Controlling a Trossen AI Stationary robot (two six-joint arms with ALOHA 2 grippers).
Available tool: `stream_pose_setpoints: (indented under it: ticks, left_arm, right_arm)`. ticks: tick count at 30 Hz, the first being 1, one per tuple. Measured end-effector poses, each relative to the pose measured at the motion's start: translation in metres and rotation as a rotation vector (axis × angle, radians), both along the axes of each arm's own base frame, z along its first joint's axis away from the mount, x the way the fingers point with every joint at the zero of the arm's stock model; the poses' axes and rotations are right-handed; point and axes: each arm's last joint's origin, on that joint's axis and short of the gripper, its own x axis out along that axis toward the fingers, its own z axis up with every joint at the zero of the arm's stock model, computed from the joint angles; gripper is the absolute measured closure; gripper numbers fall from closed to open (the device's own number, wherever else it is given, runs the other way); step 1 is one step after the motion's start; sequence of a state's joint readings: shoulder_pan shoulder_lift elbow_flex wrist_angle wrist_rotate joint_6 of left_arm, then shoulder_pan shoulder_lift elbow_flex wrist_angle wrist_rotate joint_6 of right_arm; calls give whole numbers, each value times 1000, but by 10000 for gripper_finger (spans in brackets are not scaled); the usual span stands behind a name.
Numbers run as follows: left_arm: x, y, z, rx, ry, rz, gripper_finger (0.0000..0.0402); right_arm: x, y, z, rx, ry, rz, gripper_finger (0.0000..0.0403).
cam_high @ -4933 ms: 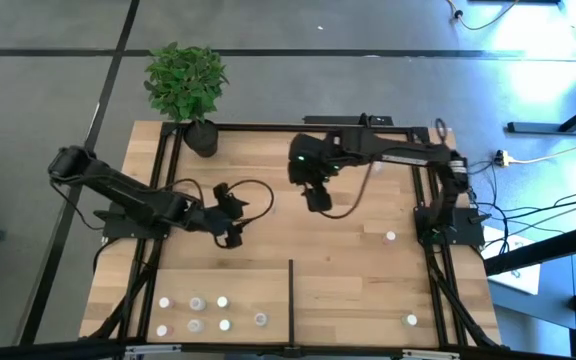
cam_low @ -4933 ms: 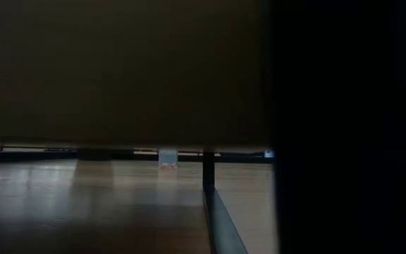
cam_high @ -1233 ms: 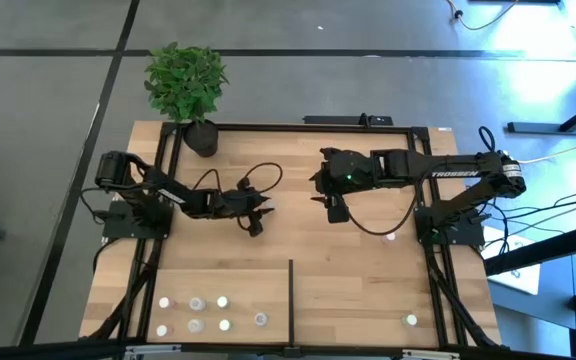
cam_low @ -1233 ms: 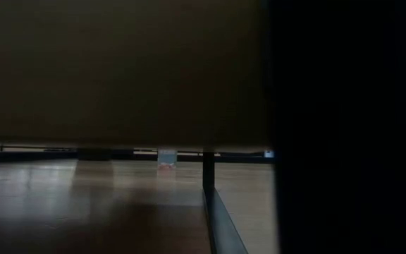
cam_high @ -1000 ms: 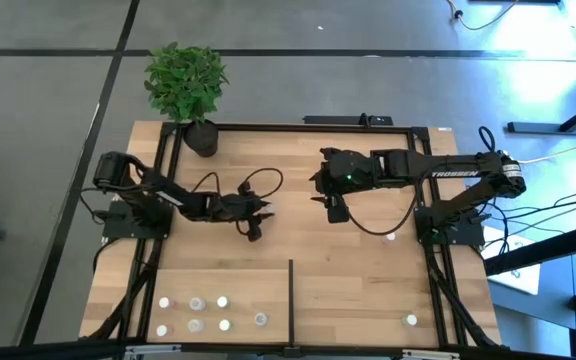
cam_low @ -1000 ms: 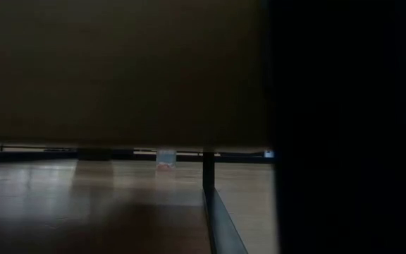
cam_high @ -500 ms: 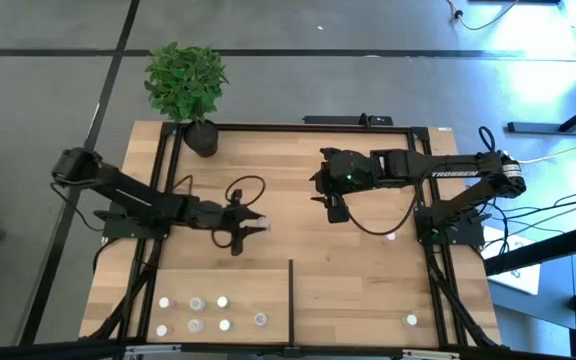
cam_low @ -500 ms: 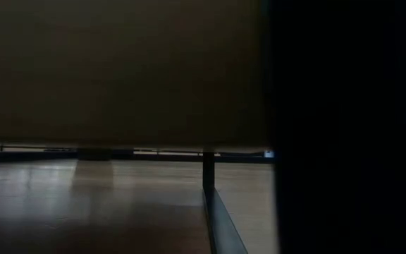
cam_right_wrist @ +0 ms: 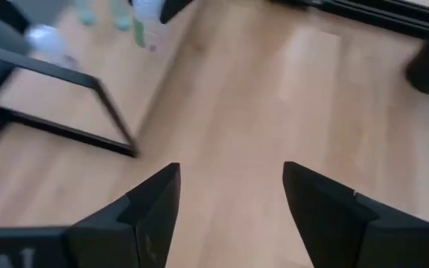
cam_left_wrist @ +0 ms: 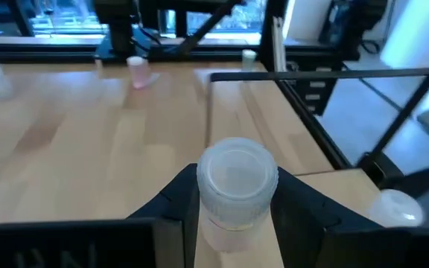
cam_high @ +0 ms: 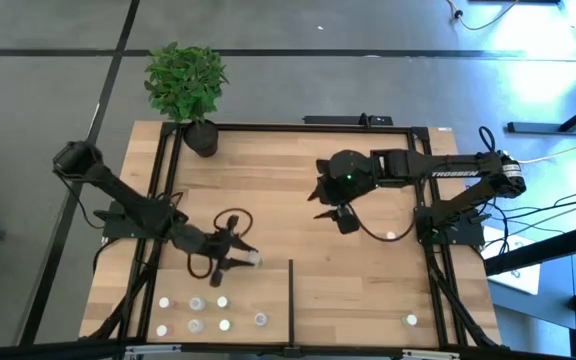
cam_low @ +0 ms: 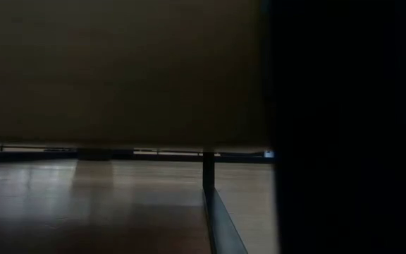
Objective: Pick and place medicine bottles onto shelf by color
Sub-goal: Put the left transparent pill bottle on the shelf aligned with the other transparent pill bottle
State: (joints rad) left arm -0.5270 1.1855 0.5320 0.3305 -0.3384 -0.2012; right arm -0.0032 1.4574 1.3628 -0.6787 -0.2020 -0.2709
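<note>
Pinching a small medicine bottle (cam_left_wrist: 237, 190) between its two dark fingers (cam_left_wrist: 166, 208), the left gripper (cam_high: 240, 259) hangs over the shelf (cam_high: 268, 200) just up-table of the cluster of bottles (cam_high: 208, 313) standing in the near left compartment. Seen from the left wrist, the held bottle is a short round thing with a clear, slightly frosted body and a whitish ribbed top, its flat cap face turned toward the camera; no label or print can be made out on it. From above it shows only as a pale spot at the gripper's tip. The cluster counts about seven tiny whitish bottles in two loose rows, left of the short black divider bar (cam_high: 291, 298). Two more bottles stand on the right side: one (cam_high: 390, 237) near the right arm's base, another (cam_high: 410, 320) in the near right compartment. The right gripper (cam_high: 345, 218) hovers over the middle of the shelf with its jaws spread wide and nothing between them. A leafy plant (cam_high: 185, 85) in a black pot sits at the far left corner.
</note>
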Motion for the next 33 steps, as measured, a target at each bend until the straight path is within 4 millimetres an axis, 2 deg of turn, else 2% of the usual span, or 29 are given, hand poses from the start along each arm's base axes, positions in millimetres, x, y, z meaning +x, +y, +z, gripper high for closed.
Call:
stream_pose_setpoints:
  ticks: [8, 14, 19, 27, 33]
  left_arm:
    - [12, -36, 15, 89, 85, -10, 288]
    - [17, -59, 10, 38, 120, -36, 288]
    - [16, -66, 0, 1, 150, 13, 288]
    - [18, -69, 0, -70, 127, 54, 288]
    - [18, -69, -4, -73, 113, 163, 288]
  right_arm:
    - [0, 8, 4, 196, -35, 212, 163]
    - [0, 8, 4, 201, -32, 207, 163]
    - [0, 8, 4, 201, -31, 208, 163]
    - [0, 8, 4, 201, -31, 208, 163]
    - [0, 8, 4, 201, -31, 207, 163]
